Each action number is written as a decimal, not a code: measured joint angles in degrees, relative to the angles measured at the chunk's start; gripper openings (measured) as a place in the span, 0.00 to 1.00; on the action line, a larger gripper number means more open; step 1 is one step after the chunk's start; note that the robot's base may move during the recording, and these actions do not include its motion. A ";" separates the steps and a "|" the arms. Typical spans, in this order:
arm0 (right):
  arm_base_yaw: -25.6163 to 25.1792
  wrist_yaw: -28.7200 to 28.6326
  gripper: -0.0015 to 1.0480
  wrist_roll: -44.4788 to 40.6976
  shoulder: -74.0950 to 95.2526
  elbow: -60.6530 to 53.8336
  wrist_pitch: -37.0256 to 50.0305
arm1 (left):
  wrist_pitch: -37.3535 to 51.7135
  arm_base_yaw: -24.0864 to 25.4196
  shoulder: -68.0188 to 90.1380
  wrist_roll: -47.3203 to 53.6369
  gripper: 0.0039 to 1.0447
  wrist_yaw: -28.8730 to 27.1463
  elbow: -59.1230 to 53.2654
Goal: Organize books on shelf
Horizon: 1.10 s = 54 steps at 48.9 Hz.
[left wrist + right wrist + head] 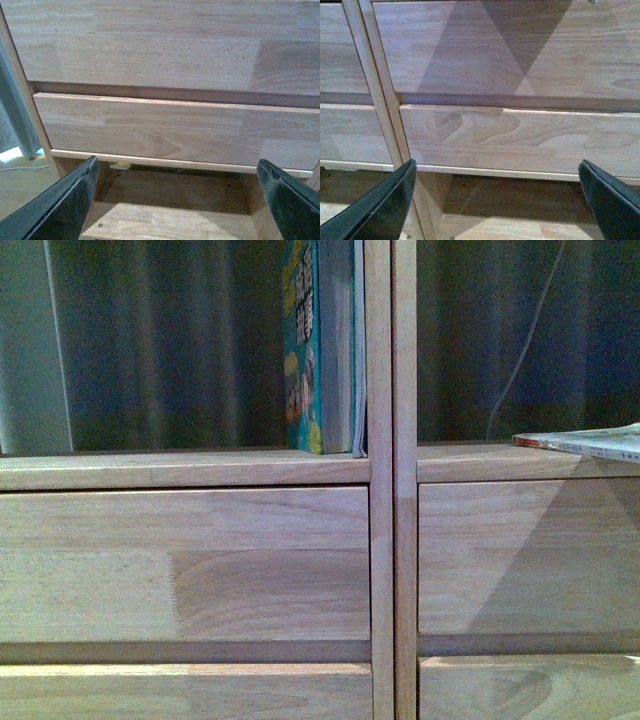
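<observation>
In the front view a thick teal paperback (318, 345) with pale page edges stands upright on the left shelf unit's board (180, 470), against the right upright. A thin softcover (590, 443) with a red-white edge lies flat on the right unit's board (480, 462). Neither arm shows in the front view. My left gripper (177, 200) is open and empty, low before the left unit's drawer fronts (175, 130). My right gripper (495, 200) is open and empty, low before the right unit's drawer fronts (520, 135).
The twin uprights (391, 480) where the two units join run down the middle; they also show in the right wrist view (380, 95). Dark curtains hang behind the open-backed shelves. A pale cable (525, 350) hangs behind the right unit. A bottom board (170, 220) lies under the drawers.
</observation>
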 joint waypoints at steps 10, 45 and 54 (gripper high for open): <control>-9.14 -11.15 0.93 14.29 14.45 7.04 2.36 | 0.00 0.00 0.00 0.00 0.93 0.02 0.00; -11.19 -17.16 0.93 61.42 61.83 31.10 29.92 | -0.02 0.00 0.00 0.00 0.93 0.00 0.00; -11.26 -16.31 0.93 63.25 66.20 34.42 30.80 | -0.02 0.00 0.00 0.00 0.93 0.00 0.00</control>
